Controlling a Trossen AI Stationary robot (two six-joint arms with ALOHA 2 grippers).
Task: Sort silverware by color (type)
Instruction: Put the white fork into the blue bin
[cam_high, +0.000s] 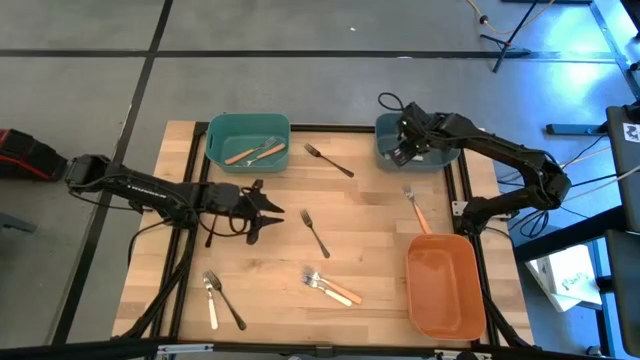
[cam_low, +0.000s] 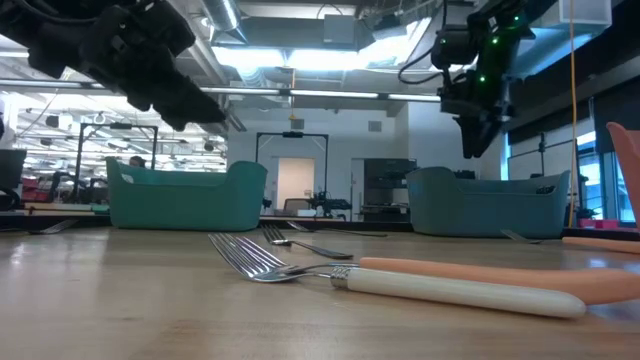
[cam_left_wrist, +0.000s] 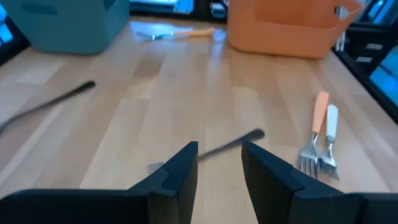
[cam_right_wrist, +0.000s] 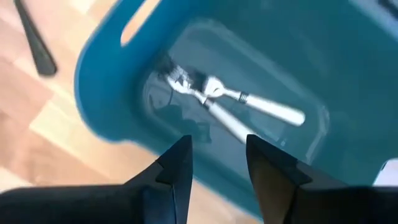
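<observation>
left gripper (cam_high: 268, 214) hovering over the wooden table (cam_high: 380, 215) left of centre, fingers (cam_left_wrist: 180, 171) apart with nothing between them, pointed toward a dark metal fork (cam_high: 315, 231) lying near the table's middle. right gripper (cam_high: 402, 152) hanging over the blue-grey bin (cam_high: 385, 128) at the far right corner, fingers (cam_right_wrist: 177, 165) likewise apart and empty, looking down on two cream-handled pieces (cam_right_wrist: 261, 107) crossed in the bottom of that bin.

silverware scattered as follows: in the teal bin (cam_high: 216, 130) at the far left, an orange-handled fork (cam_high: 245, 153) with a second utensil beside it; just right of that bin, a dark fork (cam_high: 329, 160) on the wood; beside the right edge, an orange-handled fork (cam_high: 416, 210) just above the orange bin (cam_high: 445, 285); near the front centre, an orange-handled and a cream-handled fork (cam_high: 330, 286) lying side by side, touching; at the front left, a cream-handled fork (cam_high: 211, 300) next to a dark utensil (cam_high: 228, 305). nothing visible inside the orange bin.
</observation>
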